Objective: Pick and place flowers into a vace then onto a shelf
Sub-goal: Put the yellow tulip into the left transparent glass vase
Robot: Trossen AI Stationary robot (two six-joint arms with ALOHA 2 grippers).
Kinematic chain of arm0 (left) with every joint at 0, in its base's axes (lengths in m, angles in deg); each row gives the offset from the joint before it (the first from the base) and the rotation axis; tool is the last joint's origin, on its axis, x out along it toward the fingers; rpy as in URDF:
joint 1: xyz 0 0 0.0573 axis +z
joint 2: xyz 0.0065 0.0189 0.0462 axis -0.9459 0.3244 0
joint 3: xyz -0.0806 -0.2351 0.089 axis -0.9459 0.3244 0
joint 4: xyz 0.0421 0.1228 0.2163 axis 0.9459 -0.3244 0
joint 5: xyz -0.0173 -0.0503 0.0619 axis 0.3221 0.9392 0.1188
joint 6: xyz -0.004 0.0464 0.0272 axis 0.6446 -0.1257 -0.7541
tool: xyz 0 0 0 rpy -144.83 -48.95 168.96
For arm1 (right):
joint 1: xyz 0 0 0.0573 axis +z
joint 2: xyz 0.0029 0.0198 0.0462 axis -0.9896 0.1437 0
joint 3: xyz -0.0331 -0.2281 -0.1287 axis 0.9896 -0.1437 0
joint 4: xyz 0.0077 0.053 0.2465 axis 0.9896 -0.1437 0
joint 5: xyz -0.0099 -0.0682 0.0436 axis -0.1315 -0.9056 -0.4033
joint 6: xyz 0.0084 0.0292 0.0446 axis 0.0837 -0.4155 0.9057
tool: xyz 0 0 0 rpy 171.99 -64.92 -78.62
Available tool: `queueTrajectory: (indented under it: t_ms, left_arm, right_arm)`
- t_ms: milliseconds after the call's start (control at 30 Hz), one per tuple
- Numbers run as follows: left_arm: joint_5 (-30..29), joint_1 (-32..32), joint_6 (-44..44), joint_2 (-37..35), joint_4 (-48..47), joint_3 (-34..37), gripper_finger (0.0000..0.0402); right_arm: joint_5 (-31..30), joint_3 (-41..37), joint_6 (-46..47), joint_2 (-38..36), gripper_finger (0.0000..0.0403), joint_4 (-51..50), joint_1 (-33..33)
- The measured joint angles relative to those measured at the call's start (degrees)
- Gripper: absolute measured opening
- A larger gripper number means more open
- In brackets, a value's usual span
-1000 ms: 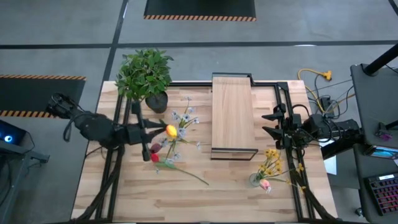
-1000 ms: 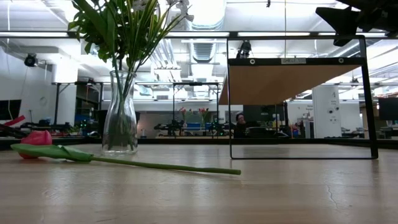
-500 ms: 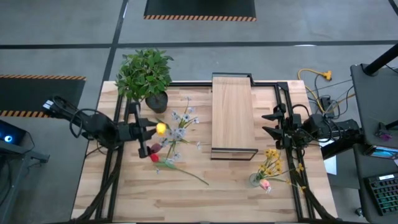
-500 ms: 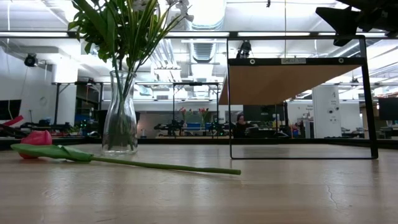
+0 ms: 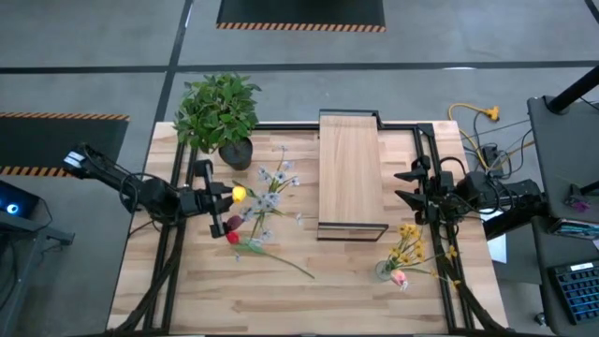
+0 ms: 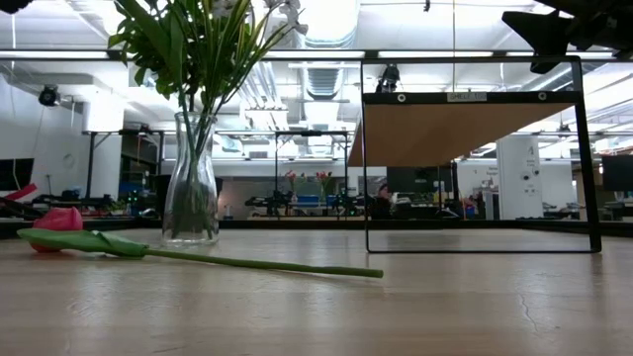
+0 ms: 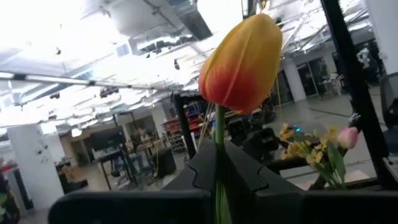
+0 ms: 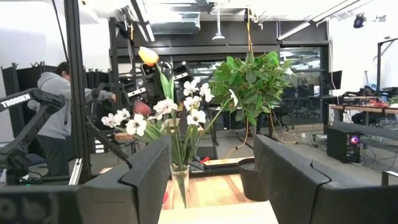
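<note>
Pinching a yellow tulip (image 7: 243, 62) by its stem — left gripper (image 5: 221, 194) clamped tight, bloom just past the fingertips.

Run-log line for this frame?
left hand: shut on yellow tulip | right hand: open, waiting beside shelf

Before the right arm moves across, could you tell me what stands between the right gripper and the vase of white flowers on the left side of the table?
The shelf stands between the right gripper and the vase, clearest in the high view.
</note>
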State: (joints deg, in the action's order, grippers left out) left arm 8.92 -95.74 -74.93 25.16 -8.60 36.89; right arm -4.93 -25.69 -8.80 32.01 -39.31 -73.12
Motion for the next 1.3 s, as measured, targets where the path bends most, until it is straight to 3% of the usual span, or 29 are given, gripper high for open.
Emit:
queueTrajectory:
  t_ms: [567, 700, 900, 1033, 1167, 1300]
  left_arm:
    - [-3.29, 0.01, 5.59, 1.71, -0.77, 5.4, 0.0014]
    - [-6.17, 0.0, 7.18, 1.49, -1.11, 5.4, 0.0057]
    - [-12.4, 0.0, 7.31, 0.97, -1.16, 5.42, 0.0159]
    - [-13.46, -0.15, 7.29, -1.08, -1.18, 5.42, 0.0218]
    - [-13.44, -0.53, 9.16, -3.59, -1.84, 5.42, 0.0252]
    - [-13.42, -0.53, 15.61, -5.76, -9.05, 5.42, 0.0265]
  right_arm:
    - [0.02, 0.0, 0.29, 0.0, 0.0219, -0.42, -0.02]
    - [0.0, 0.0, 0.42, 0.0, 0.0219, -0.42, -0.01]
    - [0.01, 0.0, 0.44, 0.0, 0.0219, -0.42, -0.01]
    - [0.01, 0.0, 0.44, 0.0, 0.0219, -0.44, -0.02]
    - [0.01, 0.0, 0.44, 0.0, 0.0219, -0.64, -0.02]
    - [0.0, 0.0, 0.44, 0.0, 0.0219, -0.74, -0.02]
